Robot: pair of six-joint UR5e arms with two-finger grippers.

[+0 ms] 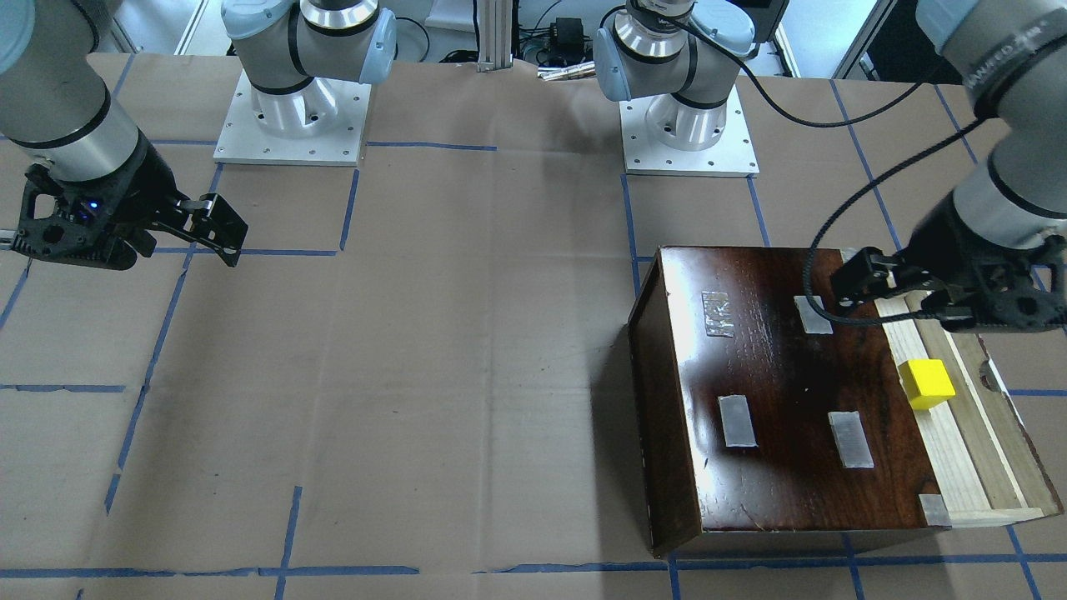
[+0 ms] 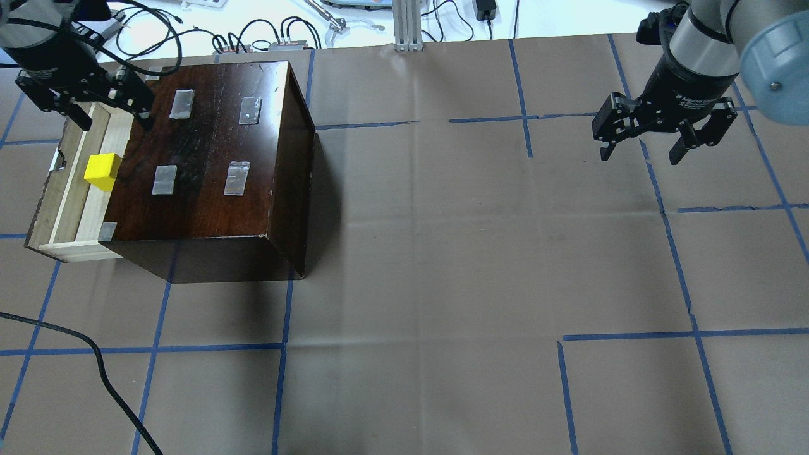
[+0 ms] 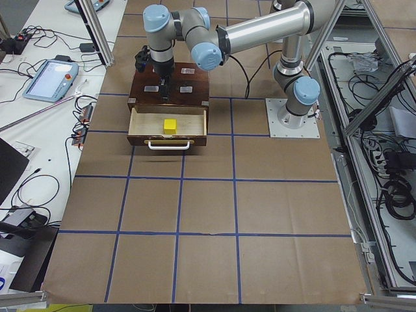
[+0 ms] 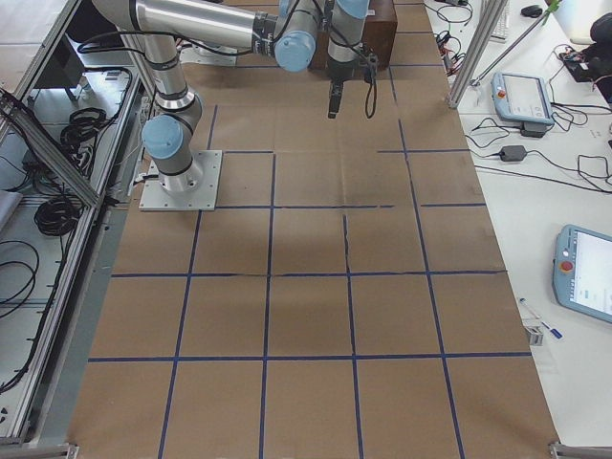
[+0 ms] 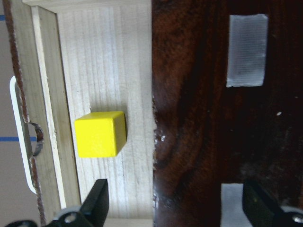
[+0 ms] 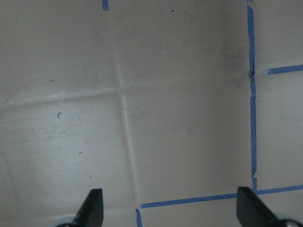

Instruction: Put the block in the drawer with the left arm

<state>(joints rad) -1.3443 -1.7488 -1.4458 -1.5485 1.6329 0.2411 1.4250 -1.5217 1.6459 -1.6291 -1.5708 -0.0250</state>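
The yellow block (image 1: 928, 383) lies loose on the floor of the open drawer (image 1: 959, 450), which is pulled out of the dark-brown box (image 1: 775, 375). My left gripper (image 1: 904, 296) is open and empty. It hovers over the box's front edge, off to one side of the block and not touching it. In the overhead view the block (image 2: 102, 171) sits mid-drawer (image 2: 69, 202), with the left gripper (image 2: 110, 114) beyond it. The left wrist view shows the block (image 5: 100, 134) above my open fingertips (image 5: 97, 201). My right gripper (image 2: 641, 151) is open and empty over bare paper, far from the box.
Several grey tape patches (image 2: 165, 179) are stuck on the box top (image 2: 208, 145). A black cable (image 2: 95, 360) hangs from the left arm. The arm bases (image 1: 292, 125) stand at the robot's edge. Blue tape lines grid the brown paper.
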